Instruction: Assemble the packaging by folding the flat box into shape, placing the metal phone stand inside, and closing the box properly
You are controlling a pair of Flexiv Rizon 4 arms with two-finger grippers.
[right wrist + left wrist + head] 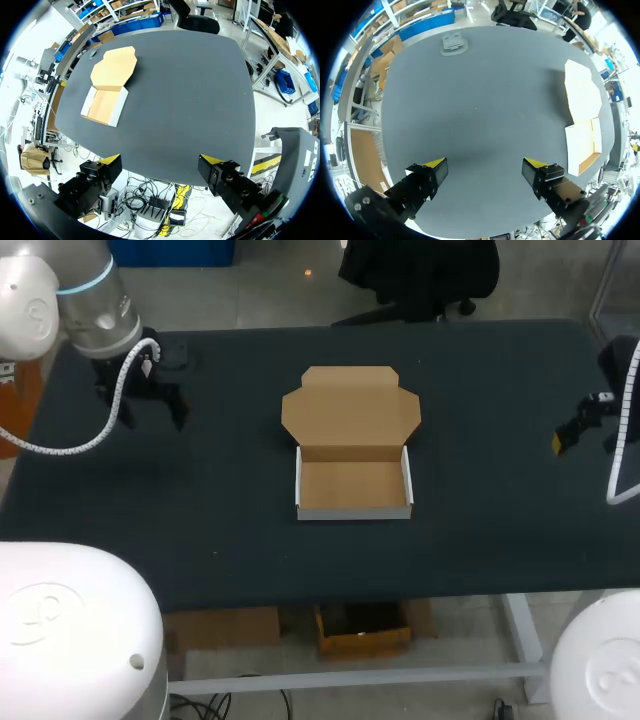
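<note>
The cardboard box (352, 510) stands folded at the table's middle, its tray empty and its brown lid (350, 410) lying open toward the far side. The metal phone stand (453, 44), a small grey piece, lies flat near the far left corner, ahead of my left gripper (485, 167); it is also seen in the head view (176, 354). My left gripper (152, 412) hangs open over the far left of the table, with nothing in it. My right gripper (585, 438) is open at the table's right edge, with the box (105, 105) far to its left.
The dark table mat (480, 440) is bare cloth between the box and both grippers. My right gripper (160, 165) hovers near the table's right edge, over the mat.
</note>
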